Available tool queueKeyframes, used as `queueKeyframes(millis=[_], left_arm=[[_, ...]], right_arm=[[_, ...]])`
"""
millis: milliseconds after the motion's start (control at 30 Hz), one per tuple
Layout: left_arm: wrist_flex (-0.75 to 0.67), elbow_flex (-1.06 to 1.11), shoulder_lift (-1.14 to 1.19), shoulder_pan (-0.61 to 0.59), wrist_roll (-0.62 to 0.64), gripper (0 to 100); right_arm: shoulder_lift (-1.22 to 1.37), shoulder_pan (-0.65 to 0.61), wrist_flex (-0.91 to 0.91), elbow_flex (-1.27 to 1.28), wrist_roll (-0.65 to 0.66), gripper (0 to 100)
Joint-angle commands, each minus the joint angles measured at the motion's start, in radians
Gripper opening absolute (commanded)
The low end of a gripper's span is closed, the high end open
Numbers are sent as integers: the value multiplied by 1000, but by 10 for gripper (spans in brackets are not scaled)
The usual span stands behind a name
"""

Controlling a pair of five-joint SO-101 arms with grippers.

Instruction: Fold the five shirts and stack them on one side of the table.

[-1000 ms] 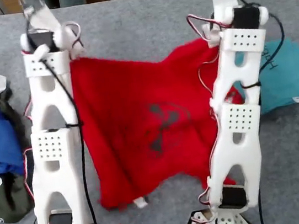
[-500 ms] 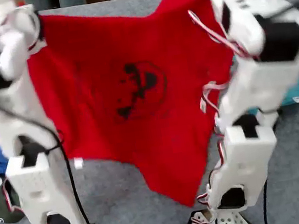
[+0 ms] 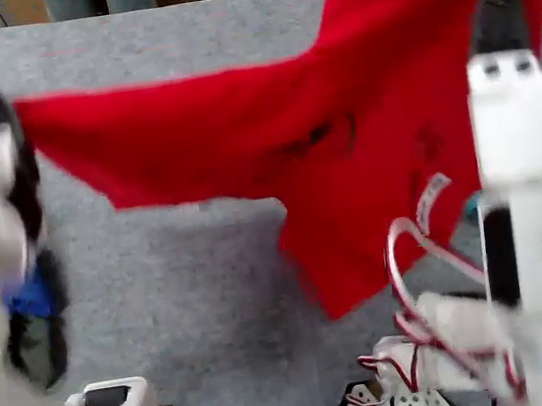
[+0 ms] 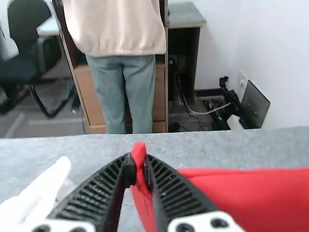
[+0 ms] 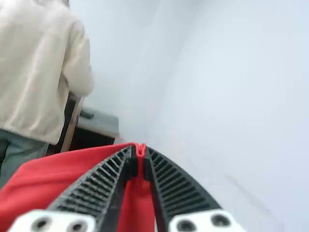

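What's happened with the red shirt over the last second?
Both arms lifted the red shirt higher. It was already held low over the table; now it hangs stretched between the left gripper and the right gripper, fingers shut on its corners. The blue shirt at the left stayed put.

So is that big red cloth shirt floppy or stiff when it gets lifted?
Probably very floppy: the red cloth shirt sags between its two pinched corners, and a loose flap hangs down. It seems light, since the left gripper and right gripper each hold it by only a small pinch of cloth.
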Motion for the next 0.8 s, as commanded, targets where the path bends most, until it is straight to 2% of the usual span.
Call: queueKeyframes(millis=[0, 133, 333, 533, 600, 667, 767], left_arm=[[2, 122, -212, -10, -41, 29], [3, 162, -364, -22, -40, 29], [3, 249, -494, -140, -35, 29], [-12, 581, -511, -42, -34, 29], [-97, 766, -512, 5, -34, 29], [-250, 977, -511, 15, -34, 29], [-634, 1333, -511, -5, -34, 29]], right_arm=[[-56, -9, -32, -8, -6, 15], [-113, -8, -81, -8, -3, 15], [-156, -8, -133, -7, 0, 15], [-139, -8, -129, 159, 23, 15], [-127, -26, -138, 265, 106, 15], [-107, -95, -146, 407, 172, 15], [-61, -158, -169, 618, 236, 15]])
